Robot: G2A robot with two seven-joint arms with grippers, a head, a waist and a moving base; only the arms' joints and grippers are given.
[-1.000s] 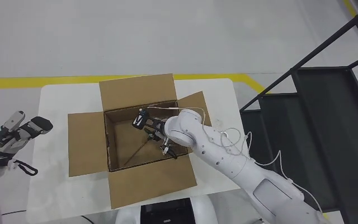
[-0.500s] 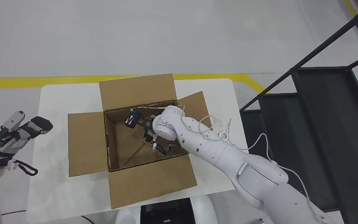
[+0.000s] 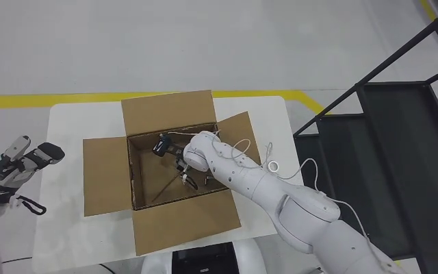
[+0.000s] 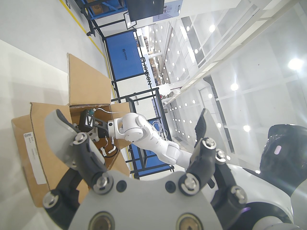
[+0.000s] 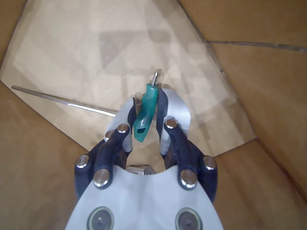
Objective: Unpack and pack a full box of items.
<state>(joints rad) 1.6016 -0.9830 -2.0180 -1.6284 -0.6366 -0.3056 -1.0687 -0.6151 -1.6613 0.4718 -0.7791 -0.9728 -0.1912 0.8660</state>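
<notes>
The right tool [image 5: 146, 107] is closing on the green handle of a T-handle hex key [image 5: 145, 117], low inside the cardboard box [image 3: 168, 113]. The key's long shaft reaches toward a corner, so a slow, straight-up lift should keep it off the walls. The left tool [image 3: 34, 154] hangs open, well apart from the box.

Inside the cardboard box [image 5: 263, 84]. Between the 2 closing fingers of the right hand [image 5: 147, 99]: a green tool handle [image 5: 145, 113], short metal stub [image 5: 155, 77] at its end. Stretching over the box floor, a long thin metal shaft [image 5: 64, 102].
</notes>
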